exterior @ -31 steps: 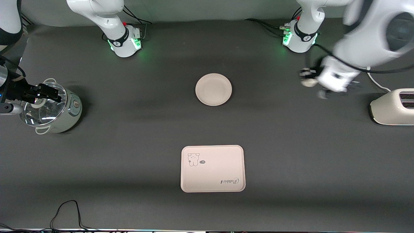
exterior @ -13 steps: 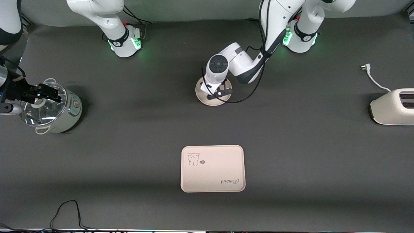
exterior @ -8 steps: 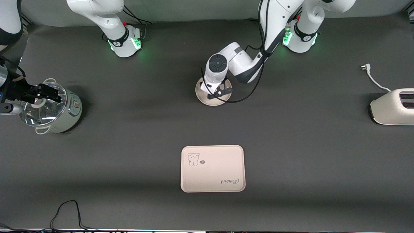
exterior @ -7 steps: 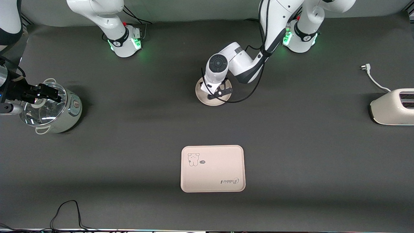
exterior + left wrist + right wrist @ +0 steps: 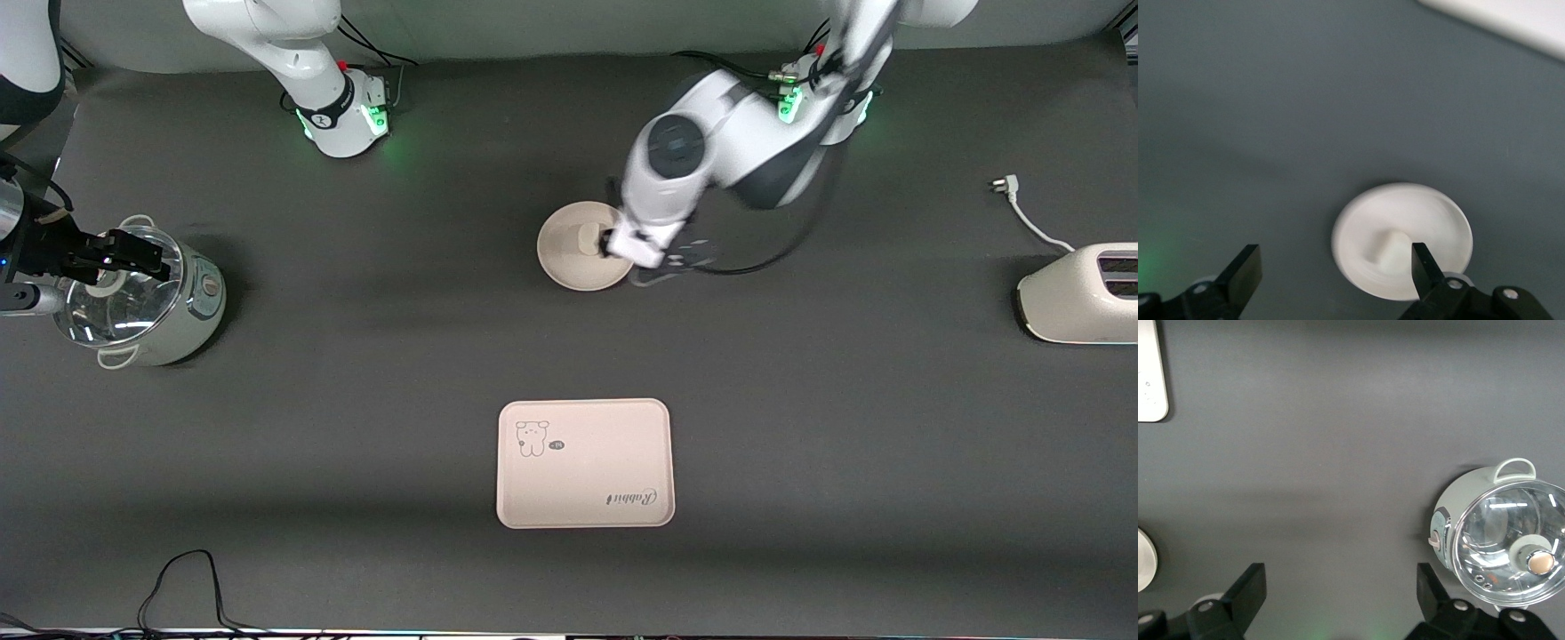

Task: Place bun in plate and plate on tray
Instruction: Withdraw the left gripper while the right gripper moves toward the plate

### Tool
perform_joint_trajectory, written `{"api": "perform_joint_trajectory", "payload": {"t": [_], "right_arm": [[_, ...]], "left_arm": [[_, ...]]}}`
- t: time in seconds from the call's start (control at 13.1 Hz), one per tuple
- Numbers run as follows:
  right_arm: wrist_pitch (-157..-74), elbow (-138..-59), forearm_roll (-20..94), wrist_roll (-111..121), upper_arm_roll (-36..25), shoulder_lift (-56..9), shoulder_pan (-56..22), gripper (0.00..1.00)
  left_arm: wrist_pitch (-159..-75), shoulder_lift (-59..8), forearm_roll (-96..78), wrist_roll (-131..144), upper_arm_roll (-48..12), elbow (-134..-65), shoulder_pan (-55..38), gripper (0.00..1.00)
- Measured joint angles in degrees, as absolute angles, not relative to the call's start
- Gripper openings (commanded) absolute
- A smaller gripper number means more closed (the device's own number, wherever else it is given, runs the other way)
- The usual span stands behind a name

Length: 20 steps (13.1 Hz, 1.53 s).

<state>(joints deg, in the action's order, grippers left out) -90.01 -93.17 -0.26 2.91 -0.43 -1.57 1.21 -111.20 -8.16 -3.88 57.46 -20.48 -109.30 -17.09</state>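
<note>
The round cream plate [image 5: 569, 262] lies on the dark mat toward the robots' bases, and the small off-white bun [image 5: 586, 238] rests on it. My left gripper [image 5: 656, 260] is open and empty, in the air over the plate's rim at the left arm's end. In the left wrist view the plate [image 5: 1431, 220] holds the bun [image 5: 1386, 250], and my left gripper [image 5: 1335, 273] has one finger over the rim. The cream-pink tray [image 5: 584, 464] lies nearer the front camera. My right gripper [image 5: 135, 253] waits open, high over the mat beside the pot.
A glass-lidded pot [image 5: 147, 298] stands at the right arm's end and also shows in the right wrist view [image 5: 1501, 540]. A white toaster [image 5: 1080, 293] with its cord [image 5: 1022, 213] stands at the left arm's end. A black cable [image 5: 178, 578] lies at the front edge.
My left gripper brought the bun over the plate, opened and has moved off toward the left arm's end, leaving the bun on the plate. The right arm has not moved.
</note>
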Motion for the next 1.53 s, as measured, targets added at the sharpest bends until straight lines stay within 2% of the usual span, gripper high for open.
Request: {"api": "perform_joint_trajectory", "payload": {"t": [0.23, 0.46, 0.69, 0.84, 1.14, 1.22, 1.37, 1.53], "right_arm": [[-89.66, -93.17, 1.49, 1.79, -0.21, -1.37, -1.42, 1.00], [-88.90, -93.30, 5.64, -4.44, -0.15, -0.95, -4.82, 1.00], [-88.91, -93.83, 7.00, -16.83, 0.11, -0.17, -13.41, 1.00], [-89.37, -93.90, 8.42, -24.35, 0.27, 0.11, -19.11, 1.00], [-93.74, -95.97, 10.02, -35.92, 0.41, 0.34, -29.73, 1.00], [-95.37, -97.25, 10.09, -37.94, 0.43, 0.60, -32.39, 1.00], [-98.51, -100.12, 10.15, -40.77, 0.43, 1.44, -37.15, 1.00], [-100.09, -102.26, 10.16, -42.45, 0.46, 2.29, -41.38, 1.00]], "left_arm": [[-101.73, 0.03, -3.67, 41.26, -19.91, -107.65, -1.92, 1.00], [-96.67, 0.52, -1.37, 29.25, -19.64, -104.27, 9.15, 1.00], [-94.30, 0.36, 0.80, 19.56, -19.41, -101.19, 15.70, 1.00], [-92.23, 0.32, 1.07, 15.09, -16.15, -99.01, 15.29, 1.00], [-91.60, 0.28, 3.60, 7.18, 5.30, -97.42, -2.35, 1.00], [-91.64, 0.18, 4.46, 6.74, 8.34, -97.36, -5.55, 1.00], [-91.65, -0.44, 5.70, 6.71, 8.99, -96.59, -7.20, 1.00], [-91.59, -1.03, 5.84, 6.71, 5.45, -95.94, -4.35, 1.00]]}}
